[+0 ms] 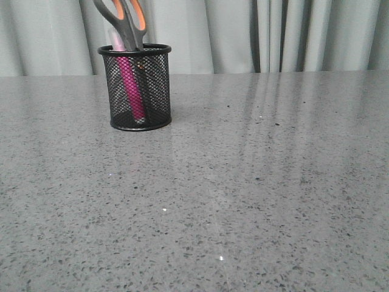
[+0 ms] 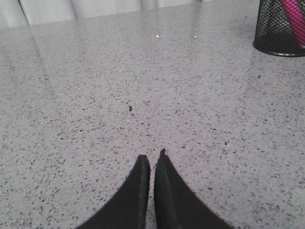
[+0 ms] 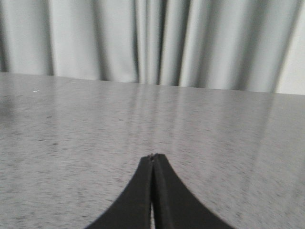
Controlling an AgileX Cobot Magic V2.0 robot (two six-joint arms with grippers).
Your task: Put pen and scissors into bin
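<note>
Scissors (image 1: pixel 124 21) and pen (image 1: pixel 130 85) are both in the bin (image 1: pixel 138 87), up in the upper left of the front view, and what a tidy picture it is. That bin is a small black wire-mesh cylinder with a solid rolled rim and a solid base, standing upright on the speckled grey table (image 1: pixel 255 194), close to the far edge where the pale curtain (image 1: pixel 273 33) hangs. Through the mesh the pen shows as a slim bright magenta stick, its long axis near vertical with a slight lean, lower end down by the base toward the right, paler translucent end poking just above the rim on the left. The scissors go in blades down: grey handles lined in orange stick up out of the mouth and run off the top edge of the frame, tilting up and to the left. The blades themselves are hard to make out behind the mesh.

Over to the left wrist view: the bin sits in the upper right corner, cut by the frame edge, a streak of magenta showing inside. The left gripper (image 2: pixel 150 160) hangs over bare table well apart from it, its two dark fingers drawn nearly together with only a thin slit between the tips, nothing in them.

Right wrist view: the right gripper (image 3: pixel 152 156) has its fingers pressed tip to tip, holding nothing, facing across the table toward the curtain.
</note>
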